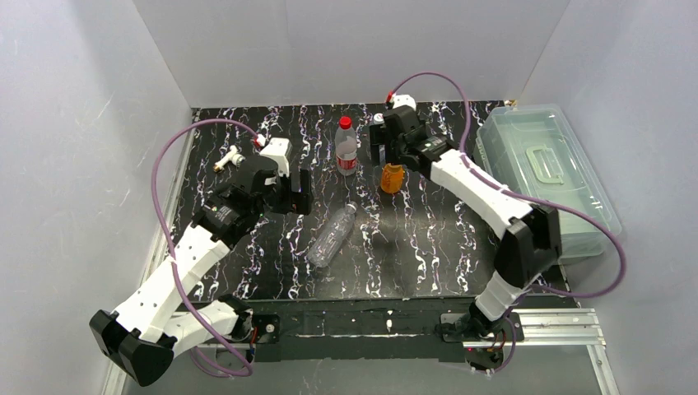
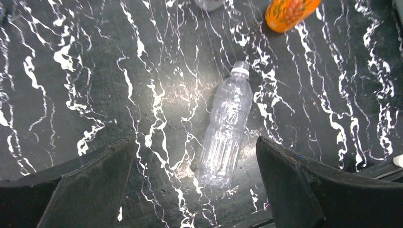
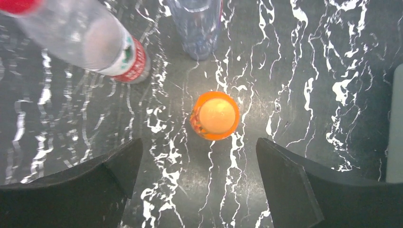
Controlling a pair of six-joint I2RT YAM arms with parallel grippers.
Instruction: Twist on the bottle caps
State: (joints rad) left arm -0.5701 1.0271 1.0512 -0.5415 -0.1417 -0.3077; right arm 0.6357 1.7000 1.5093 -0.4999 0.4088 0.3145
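Note:
A clear bottle lies on its side mid-table, no cap, only a pale ring on its neck. My left gripper hovers open to its left; in the left wrist view the bottle lies between and beyond the spread fingers of the gripper. An orange bottle stands upright with an orange-yellow cap on top. My right gripper is open and empty above it; the gripper shows its fingers apart just short of the cap. A red-capped bottle stands to the left, its red cap on.
A white-and-brass T-shaped fitting lies at the back left. A clear lidded plastic box stands at the right edge. Part of a clear bottle shows at the top of the right wrist view. White walls close off the back.

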